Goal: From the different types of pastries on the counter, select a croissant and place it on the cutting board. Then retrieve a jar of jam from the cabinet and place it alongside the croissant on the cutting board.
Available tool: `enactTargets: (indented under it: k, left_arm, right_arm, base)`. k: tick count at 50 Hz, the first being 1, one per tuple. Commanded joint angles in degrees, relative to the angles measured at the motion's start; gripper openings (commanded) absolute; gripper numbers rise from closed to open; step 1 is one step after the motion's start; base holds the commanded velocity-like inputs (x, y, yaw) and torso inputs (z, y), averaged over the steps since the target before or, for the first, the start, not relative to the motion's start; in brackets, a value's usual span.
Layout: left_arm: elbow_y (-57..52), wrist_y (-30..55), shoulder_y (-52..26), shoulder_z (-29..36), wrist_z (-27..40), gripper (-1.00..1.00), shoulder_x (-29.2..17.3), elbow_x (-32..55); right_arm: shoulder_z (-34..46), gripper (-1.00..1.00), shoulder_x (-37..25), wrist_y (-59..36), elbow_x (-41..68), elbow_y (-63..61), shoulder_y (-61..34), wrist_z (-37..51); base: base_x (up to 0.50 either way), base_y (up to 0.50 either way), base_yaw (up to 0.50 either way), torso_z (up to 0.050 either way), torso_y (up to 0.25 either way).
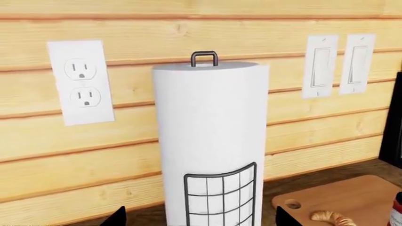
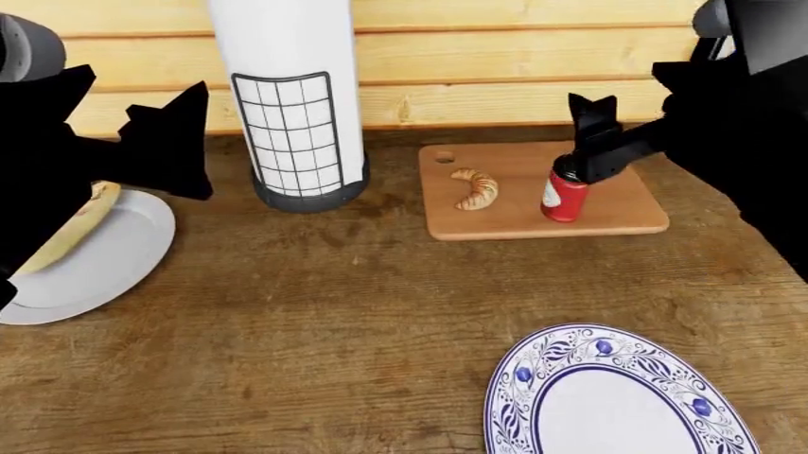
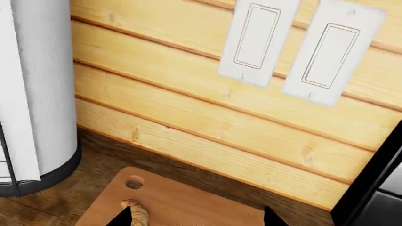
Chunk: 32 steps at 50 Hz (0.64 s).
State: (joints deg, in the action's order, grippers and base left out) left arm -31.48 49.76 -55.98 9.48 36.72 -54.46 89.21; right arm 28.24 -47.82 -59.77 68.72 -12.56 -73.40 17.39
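Observation:
The light-brown cutting board point(image 2: 619, 213) lies on the dark wood counter point(image 2: 354, 303) by the back wall. The golden croissant point(image 2: 478, 188) lies on its left half. The red jar of jam point(image 2: 563, 196) stands upright on the board, to the croissant's right. My right gripper point(image 2: 584, 142) hovers just above the jar's lid, open and empty; its wrist view point(image 3: 197, 219) shows wide-apart tips over the board point(image 3: 188, 202) and croissant point(image 3: 135, 212). My left gripper point(image 2: 189, 142) is open and empty at the left, facing the paper towel roll point(image 1: 210, 141). The pale loaf point(image 2: 70, 227) lies on a white plate.
The paper towel holder point(image 2: 293, 95) stands left of the board. The white plate point(image 2: 120, 260) sits at the far left. A blue-patterned plate point(image 2: 619, 402) sits at the front right. The plank wall carries an outlet point(image 1: 82, 82) and switches point(image 3: 289, 47).

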Motion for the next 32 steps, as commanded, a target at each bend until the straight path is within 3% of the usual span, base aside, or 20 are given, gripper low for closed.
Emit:
enactTargets:
  k: [1,10,22,27,32]
  left_arm:
    - [-1.10,-1.03,1.39,-1.70,0.73,1.00,-1.23,1.53]
    - [-2.89,-2.30,3.64,-3.82,0.63,1.00,-2.74,2.18]
    - [-5.85,-5.73,9.59,-11.69,0.72,1.00,-7.93,3.53]
    - [-6.43,-6.71,11.22,-14.47,0.93,1.00,-9.14,4.50]
    - [-9.68,-8.88,19.69,-23.13,0.59,1.00,-9.39,4.29]
  right_arm:
    - [-7.96,1.00,-10.35,-7.16,16.75,-13.19,-2.42,8.35]
    - [-11.79,1.00,-17.04,-8.11,26.20,-17.26,-3.26,13.08]
    - [-20.37,1.00,-28.02,-1.66,32.19,-21.67,5.08,14.95]
    - [-32.23,1.00,-32.75,3.88,32.82,-23.89,19.01,15.03]
    - [-49.08,1.00,-26.78,0.44,32.38,-25.16,30.30,19.49]
  base:
    - [0.00,0.00,0.00,0.000,0.000]
    - [0.00,0.00,0.00,0.000,0.000]
    - [0.00,0.00,0.00,0.000,0.000]
    - [0.00,0.00,0.00,0.000,0.000]
    - [0.00,0.00,0.00,0.000,0.000]
